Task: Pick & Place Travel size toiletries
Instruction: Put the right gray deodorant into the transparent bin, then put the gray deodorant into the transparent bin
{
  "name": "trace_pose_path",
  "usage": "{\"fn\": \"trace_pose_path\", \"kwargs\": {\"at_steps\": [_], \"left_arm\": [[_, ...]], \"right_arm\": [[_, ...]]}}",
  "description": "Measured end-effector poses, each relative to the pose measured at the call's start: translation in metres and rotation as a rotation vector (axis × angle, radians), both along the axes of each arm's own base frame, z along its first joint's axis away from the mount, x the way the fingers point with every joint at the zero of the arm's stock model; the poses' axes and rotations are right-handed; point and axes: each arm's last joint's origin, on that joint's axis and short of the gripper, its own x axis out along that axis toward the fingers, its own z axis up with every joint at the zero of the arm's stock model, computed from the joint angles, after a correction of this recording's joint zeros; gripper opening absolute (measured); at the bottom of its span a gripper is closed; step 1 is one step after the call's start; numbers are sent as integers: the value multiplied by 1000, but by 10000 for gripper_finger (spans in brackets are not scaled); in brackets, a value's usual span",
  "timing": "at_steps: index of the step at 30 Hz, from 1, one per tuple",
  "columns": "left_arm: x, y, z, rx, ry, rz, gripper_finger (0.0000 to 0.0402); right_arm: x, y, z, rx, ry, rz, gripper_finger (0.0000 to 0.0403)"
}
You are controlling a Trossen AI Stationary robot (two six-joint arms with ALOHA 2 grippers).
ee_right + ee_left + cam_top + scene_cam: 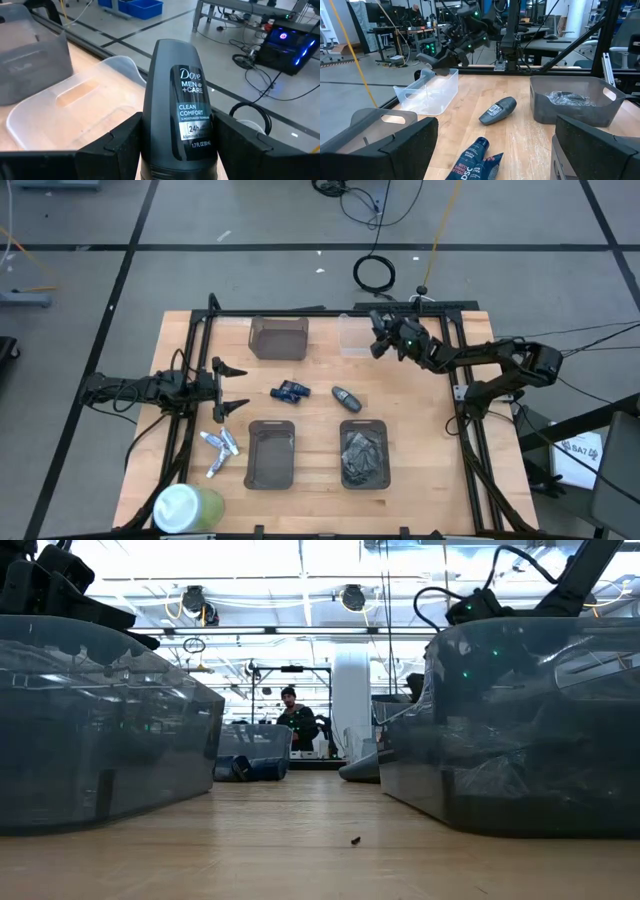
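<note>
Travel size toiletries (221,451): small white-and-silver tubes, clustered near the surface's (420,440) left front, just left of the empty dark tray (271,452). Long axes mixed, mostly slanting between the back-left and front-right; exact cap direction too small to tell. Open wood around them toward the front edge, frame rail close on the left, green-and-white lidded container (185,507) close at the front-left corner.

Left end effector (230,388) hovering just behind the tubes, fingers spread wide, holding nothing. Ahead of it in the left wrist view: blue tubes (476,161), a dark grey deodorant (498,110) lying on its side, clear wood between them.

Right end effector (381,340) up at the back edge, over the clear tray (356,337), clamped on a dark Dove roll-on (178,112), held upright between both fingers in the right wrist view. Smoky bin (278,337) just left of the clear tray.

Second dark tray (364,453) at front centre-right, holding crinkled wrappers. Wide bare wood on the right side.

Person (293,718) far off in the room beyond.
</note>
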Motion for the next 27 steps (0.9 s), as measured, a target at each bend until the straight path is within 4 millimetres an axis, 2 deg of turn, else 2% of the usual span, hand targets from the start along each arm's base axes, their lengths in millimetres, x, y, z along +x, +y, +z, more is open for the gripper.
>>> {"fn": "trace_pose_path", "kwargs": {"at_steps": [9, 18, 27], "left_arm": [[0, 0, 0, 0, 0, 0, 395], [0, 0, 0, 0, 0, 0, 395], [0, 0, 0, 0, 0, 0, 395]], "right_arm": [[-1, 1, -2, 4, 5, 1, 210], [0, 1, -2, 11, 0, 24, 240], [0, 2, -2, 22, -5, 55, 233]]}}
